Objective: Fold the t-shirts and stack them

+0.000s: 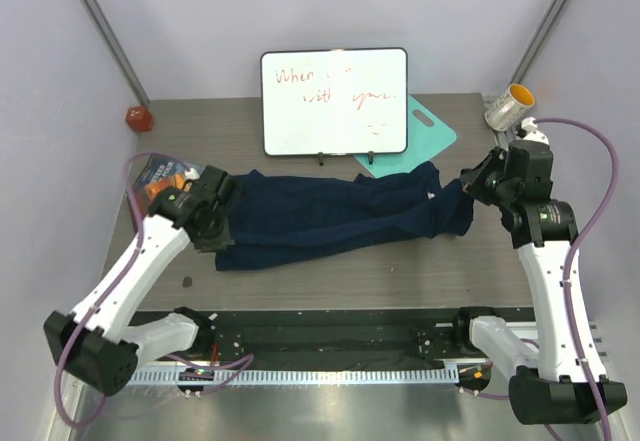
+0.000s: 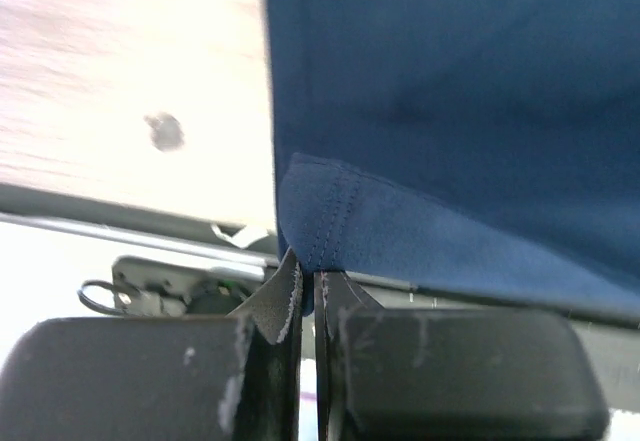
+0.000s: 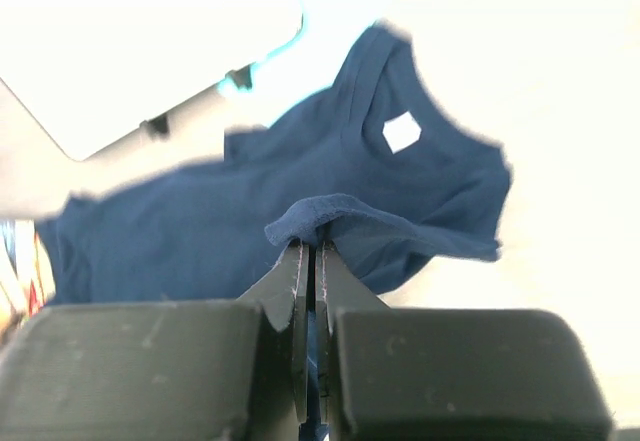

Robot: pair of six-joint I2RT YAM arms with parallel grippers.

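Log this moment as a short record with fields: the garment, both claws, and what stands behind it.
Garment: one navy t-shirt, stretched sideways across the table between the two arms, collar end toward the right arm
Left claw: shut on the stitched hem
Right claw: shut on a fold of fabric near the collar
Label: white tag showing inside the neck
Behind: whiteboard on a stand, teal board to its right

White arms [image 1: 135,266], purple cables [image 1: 570,122], black left hand [image 2: 308,276] and right hand [image 3: 310,251].
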